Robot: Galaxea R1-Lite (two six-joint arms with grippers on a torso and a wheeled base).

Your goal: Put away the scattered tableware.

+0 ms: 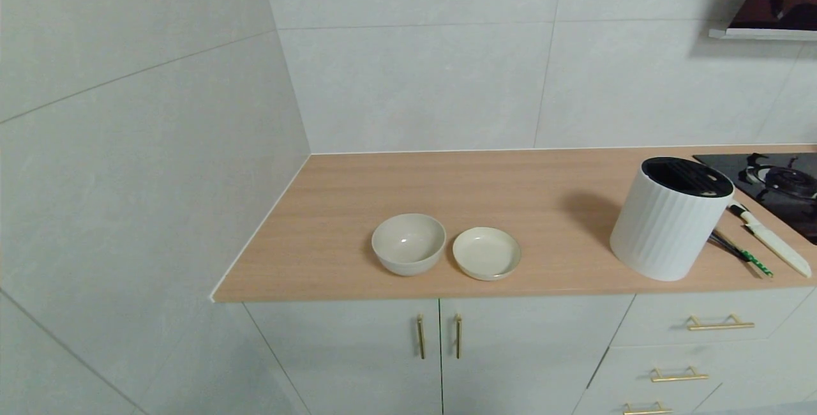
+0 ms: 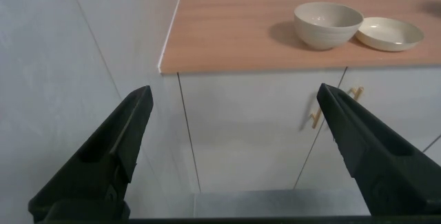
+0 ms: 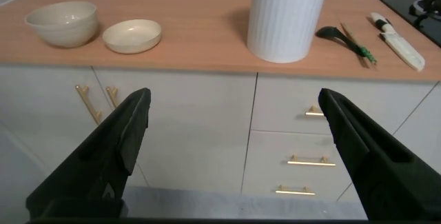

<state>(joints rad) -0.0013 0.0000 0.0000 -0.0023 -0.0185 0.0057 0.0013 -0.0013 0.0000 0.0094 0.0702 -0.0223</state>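
Two pale dishes sit close together near the front edge of the counter [image 1: 357,185]: a bowl [image 1: 408,244] on the left and a shallow plate [image 1: 486,253] just to its right, both right way up. Their rims do not touch.

Well apart from them, further right, stands a white ribbed holder [image 1: 667,226] with a dark slotted top. On its far side, flat on the wood, lie a pair of chopsticks [image 1: 743,254] with green patterned ends and a knife [image 1: 772,239] with a pale blade. A dark spoon [image 3: 331,32] rests by the holder's foot, next to the chopsticks. A black hob [image 1: 782,182] takes up the right end of the counter, just beyond the knife.

The left claw [image 2: 233,100] is held above counter height, facing the cabinet front under the counter's left end, near the tiled wall [image 1: 415,83]. Its two dark fingers [image 2: 110,155] are spread wide with nothing between them. The right claw [image 3: 234,100] is held at much the same height, facing the fronts below the holder, and it too gapes wide and holds nothing.

Under the dishes are two white doors [image 1: 357,351] with upright gold handles [image 1: 420,336]; under the holder, a stack of drawers [image 1: 644,325] with gold bars
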